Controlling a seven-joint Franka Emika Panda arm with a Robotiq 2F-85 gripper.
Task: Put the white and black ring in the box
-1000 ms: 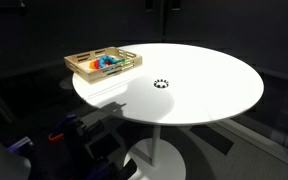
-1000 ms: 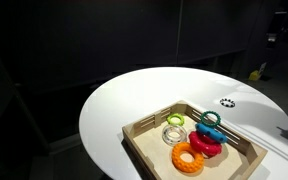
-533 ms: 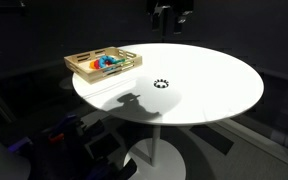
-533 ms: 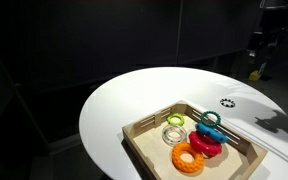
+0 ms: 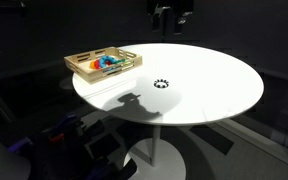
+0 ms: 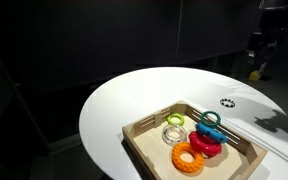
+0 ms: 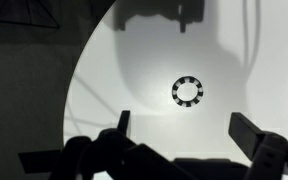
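Note:
The white and black ring [image 5: 161, 84] lies flat near the middle of the round white table [image 5: 214, 85]. It also shows in an exterior view [image 6: 227, 102] and in the wrist view [image 7: 187, 91]. The box [image 5: 84, 68] is a light-wood tray at the table's edge, well apart from the ring; it holds blue, red and orange rings [image 6: 196, 145]. My gripper [image 5: 171, 14] hangs high above the table's far side, also seen in an exterior view [image 6: 261, 42]. In the wrist view the gripper [image 7: 189, 130] is open and empty, with the ring far below between the fingers.
The table stands on one central pedestal [image 5: 156, 155] in a dark room. Dark equipment [image 5: 74, 135] sits low beside the table. The arm's shadow [image 5: 134, 102] falls on the tabletop near the ring.
Since a second ago the gripper has come into sight high above the table and its shadow has moved across the tabletop. The gripper has moved only slightly in the last half second.

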